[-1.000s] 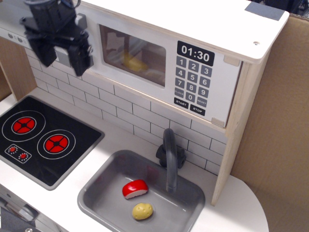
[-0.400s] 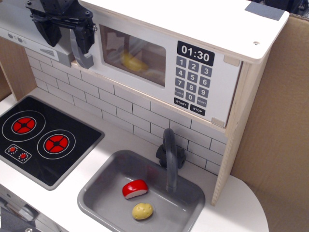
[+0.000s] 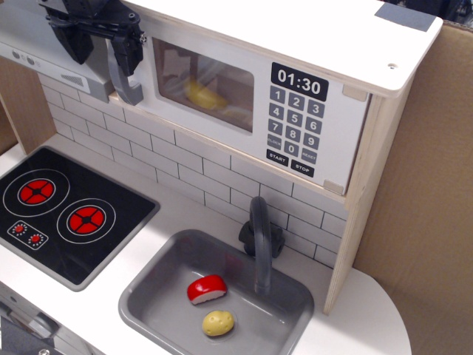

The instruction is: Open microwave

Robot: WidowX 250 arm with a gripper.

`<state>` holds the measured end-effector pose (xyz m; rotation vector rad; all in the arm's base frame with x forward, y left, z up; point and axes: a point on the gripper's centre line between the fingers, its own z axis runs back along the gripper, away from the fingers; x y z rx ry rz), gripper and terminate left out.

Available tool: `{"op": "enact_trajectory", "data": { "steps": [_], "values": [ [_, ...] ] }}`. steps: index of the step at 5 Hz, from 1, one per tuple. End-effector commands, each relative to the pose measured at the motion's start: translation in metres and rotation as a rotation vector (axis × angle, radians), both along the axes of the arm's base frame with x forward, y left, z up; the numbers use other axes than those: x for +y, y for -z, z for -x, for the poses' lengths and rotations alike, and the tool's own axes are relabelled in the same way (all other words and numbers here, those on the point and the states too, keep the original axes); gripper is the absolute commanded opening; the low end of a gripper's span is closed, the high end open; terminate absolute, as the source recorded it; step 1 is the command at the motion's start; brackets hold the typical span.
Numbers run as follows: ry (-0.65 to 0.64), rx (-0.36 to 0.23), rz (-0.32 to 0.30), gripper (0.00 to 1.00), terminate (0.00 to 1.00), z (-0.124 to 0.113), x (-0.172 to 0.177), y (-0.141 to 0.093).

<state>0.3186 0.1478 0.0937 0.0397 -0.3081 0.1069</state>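
Compared with the frame a moment ago, we see the black robot gripper (image 3: 101,46) a little higher against the top edge of the view, its fingers reaching down on either side of the grey vertical handle (image 3: 124,78); the rest of the scene looks unchanged. The fingers stand wide apart with the handle between them, though we cannot tell from this angle whether the pads actually press on it. The large white wooden toy microwave (image 3: 255,96) sits in the upper shelf of the play kitchen, above the white brick-patterned back wall (image 3: 185,174), with its door apparently flush and closed. Its clear window (image 3: 203,85) shows a yellow object (image 3: 205,95) inside (blurred by the glazing, so we leave it unnamed). To the right of the window the black clock display (image 3: 299,83) reads 01:30, above a black number keypad (image 3: 293,133) of small rounded keys. Left of the handle runs the flat grey range hood (image 3: 37,41). Below, a glossy black hob with two red rings (image 3: 63,211) lies in the white counter, and beside it the grey moulded sink (image 3: 159,285) holds a red-and-white rounded toy (image 3: 206,289) and a yellowish knobbly potato (image 3: 218,322), near the dark grey curved tap (image 3: 260,240).
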Motion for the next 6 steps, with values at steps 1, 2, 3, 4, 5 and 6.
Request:
{"op": "enact_trajectory", "data": {
  "steps": [1, 2, 3, 4, 5, 6],
  "values": [
    [0.168, -0.021, -0.001, 0.0, 0.0, 0.001, 0.001, -0.01],
    [0.186, -0.033, -0.004, 0.0, 0.0, 0.001, 0.001, -0.007],
    [0.174, -0.072, -0.003, 0.0, 0.0, 0.001, 0.001, -0.006],
    [0.164, -0.121, -0.013, 0.0, 0.0, 0.007, -0.002, -0.004],
    [0.169, -0.11, -0.029, 0.0, 0.0, 0.022, -0.003, -0.002],
    [0.175, -0.098, -0.041, 0.0, 0.0, 0.037, -0.005, -0.001]
  ]
}}
